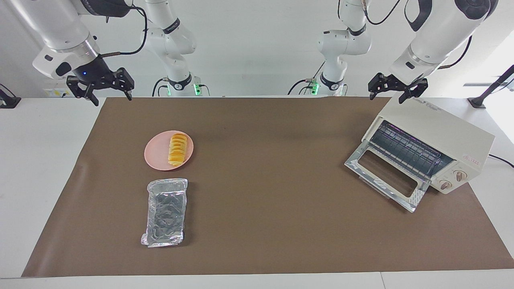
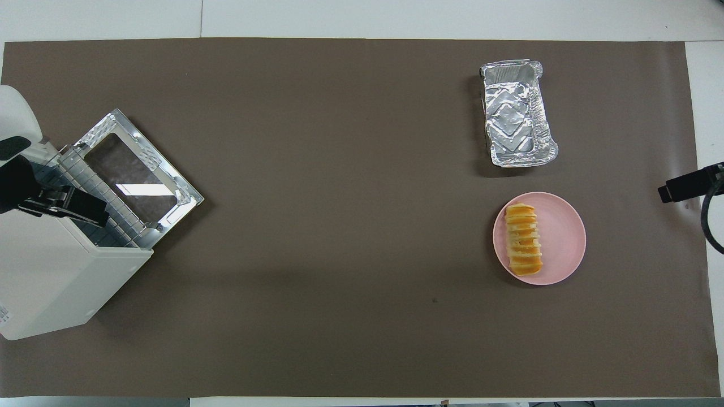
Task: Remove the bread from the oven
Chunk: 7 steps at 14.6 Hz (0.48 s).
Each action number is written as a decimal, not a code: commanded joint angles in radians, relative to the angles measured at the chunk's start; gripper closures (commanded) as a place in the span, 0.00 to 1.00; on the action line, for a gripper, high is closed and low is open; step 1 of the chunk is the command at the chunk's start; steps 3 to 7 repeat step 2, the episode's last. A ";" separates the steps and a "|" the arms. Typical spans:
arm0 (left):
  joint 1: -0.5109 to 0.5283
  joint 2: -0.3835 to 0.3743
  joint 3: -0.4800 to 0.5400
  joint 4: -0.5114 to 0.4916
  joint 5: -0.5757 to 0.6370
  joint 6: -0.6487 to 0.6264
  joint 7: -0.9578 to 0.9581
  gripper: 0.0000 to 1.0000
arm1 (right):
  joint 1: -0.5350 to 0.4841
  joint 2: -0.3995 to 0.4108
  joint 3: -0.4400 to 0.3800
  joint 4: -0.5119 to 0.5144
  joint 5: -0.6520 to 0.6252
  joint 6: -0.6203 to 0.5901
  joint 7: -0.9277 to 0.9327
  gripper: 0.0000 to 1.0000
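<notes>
The bread [image 1: 178, 149] lies on a round pink plate [image 1: 154, 154] toward the right arm's end of the table; it also shows in the overhead view [image 2: 523, 238]. The cream-white oven [image 1: 441, 128] stands at the left arm's end with its glass door [image 1: 385, 176] dropped open, and its wire rack [image 1: 405, 148] is bare. My left gripper [image 1: 387, 94] hangs open and empty over the oven's top edge, and it shows in the overhead view [image 2: 62, 203]. My right gripper [image 1: 112, 98] hangs open and empty over the right arm's end of the table.
A crinkled silver foil tray [image 1: 166, 210] lies empty just farther from the robots than the plate [image 2: 565, 237]; it also shows in the overhead view [image 2: 517, 116]. A brown mat [image 1: 273, 180] covers the table. The oven [image 2: 56, 271] has two knobs [image 1: 453, 180] beside its door [image 2: 136, 181].
</notes>
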State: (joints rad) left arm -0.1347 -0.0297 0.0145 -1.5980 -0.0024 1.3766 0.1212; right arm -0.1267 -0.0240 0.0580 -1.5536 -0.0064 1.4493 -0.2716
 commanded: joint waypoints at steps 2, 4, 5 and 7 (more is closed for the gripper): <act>0.015 -0.013 -0.008 -0.005 -0.010 0.007 -0.006 0.00 | -0.019 -0.008 0.011 -0.014 0.017 0.016 -0.001 0.00; 0.015 -0.013 -0.008 -0.005 -0.010 0.007 -0.006 0.00 | -0.019 -0.008 0.011 -0.014 0.017 0.016 -0.001 0.00; 0.015 -0.013 -0.008 -0.005 -0.010 0.007 -0.006 0.00 | -0.019 -0.008 0.011 -0.014 0.017 0.016 -0.001 0.00; 0.015 -0.013 -0.008 -0.005 -0.010 0.007 -0.006 0.00 | -0.019 -0.008 0.011 -0.014 0.017 0.016 -0.001 0.00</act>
